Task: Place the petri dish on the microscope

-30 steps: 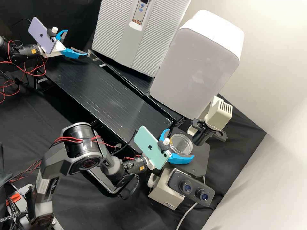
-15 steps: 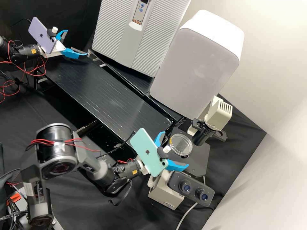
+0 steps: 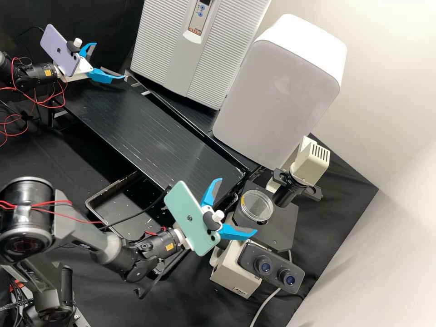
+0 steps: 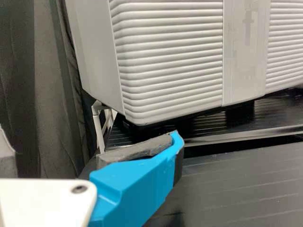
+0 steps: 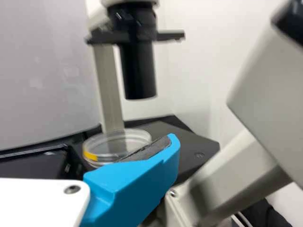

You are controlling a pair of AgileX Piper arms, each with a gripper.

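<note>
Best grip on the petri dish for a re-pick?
Pinch the petri dish by opposite sides of its wall, coming in roughly level from where the right gripper is. It's round, low and flat on the microscope stage; the black tube hangs close beyond it, so top-down looks tighter.

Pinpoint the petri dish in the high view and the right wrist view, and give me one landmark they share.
High view: right of centre, below mid-height, the petri dish on the dark stage.
Right wrist view: the dish, partly behind the blue finger of the right tool.
Shared landmark: the microscope's black tube.
</note>
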